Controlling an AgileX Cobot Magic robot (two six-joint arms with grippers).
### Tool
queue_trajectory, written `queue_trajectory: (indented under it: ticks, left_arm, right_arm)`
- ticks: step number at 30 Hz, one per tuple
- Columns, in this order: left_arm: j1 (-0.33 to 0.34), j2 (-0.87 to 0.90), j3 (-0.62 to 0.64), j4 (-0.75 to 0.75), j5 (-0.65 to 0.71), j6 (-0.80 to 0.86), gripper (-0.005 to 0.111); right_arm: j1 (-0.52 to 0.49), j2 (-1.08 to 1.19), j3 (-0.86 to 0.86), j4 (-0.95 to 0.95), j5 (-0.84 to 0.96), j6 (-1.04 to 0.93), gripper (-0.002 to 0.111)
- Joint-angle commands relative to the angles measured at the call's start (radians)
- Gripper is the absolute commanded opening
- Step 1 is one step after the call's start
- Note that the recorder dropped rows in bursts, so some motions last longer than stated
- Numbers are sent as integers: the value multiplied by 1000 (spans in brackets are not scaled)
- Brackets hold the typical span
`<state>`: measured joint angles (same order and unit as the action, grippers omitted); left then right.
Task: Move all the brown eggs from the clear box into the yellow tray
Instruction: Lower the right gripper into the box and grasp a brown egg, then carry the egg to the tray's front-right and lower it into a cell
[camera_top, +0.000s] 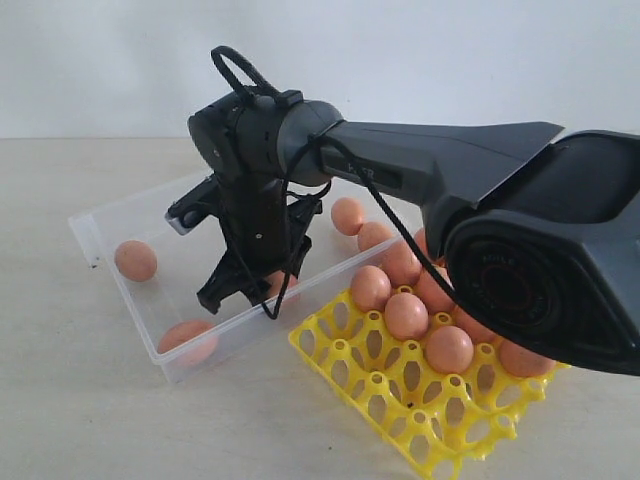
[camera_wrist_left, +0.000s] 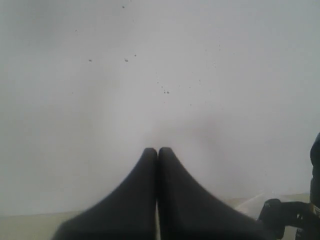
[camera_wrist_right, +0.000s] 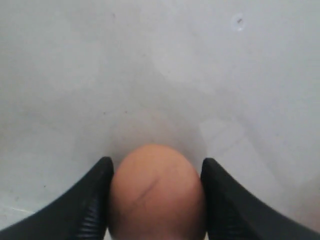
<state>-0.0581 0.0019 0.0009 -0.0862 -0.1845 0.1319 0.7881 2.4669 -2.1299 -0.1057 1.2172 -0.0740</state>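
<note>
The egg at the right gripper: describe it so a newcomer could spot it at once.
Find the clear box left of the yellow tray. The right gripper reaches down into it by the wall nearest the tray. The egg sits between its fingers, mostly hidden; the other eggs lie uncovered.

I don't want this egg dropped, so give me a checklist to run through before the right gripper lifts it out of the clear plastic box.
1. The smooth brown egg centred in right gripper: ok.
2. Both fingers touching the egg: ok.
3. Grip firm enough to lift: cannot tell.
4. Empty cups in bright yellow plastic egg tray: ok.
5. The left gripper shut, away from the eggs: ok.
6. The black cable loop clear of shallow clear plastic box wall: cannot tell.
</note>
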Motion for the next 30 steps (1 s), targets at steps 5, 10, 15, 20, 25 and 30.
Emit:
queue_trajectory:
  ticks: [5,10,15,20,25,30]
  left_arm:
    - [-4,-2,-1,-7,44,0,-4]
    - [-4,-2,-1,-11,107,0,-4]
    - [-4,-2,-1,-11,124,0,-4]
    - [-4,-2,-1,-64,140,0,-4]
    - [-4,-2,-1,-66,193,0,-4]
    - [-4,-2,-1,-66,201,0,-4]
  right_arm:
    - [-2,-63,-4,56,-220,258,1]
    - [4,-141,0,154,-445,272,1]
    - [19,-282,191,142,-734,186,1]
    - [10,-548,720,174,-1259,190,0]
    - [-92,-794,1245,85,-1576,346,0]
    - [-373,-1013,1560,-585,-1793,902,0]
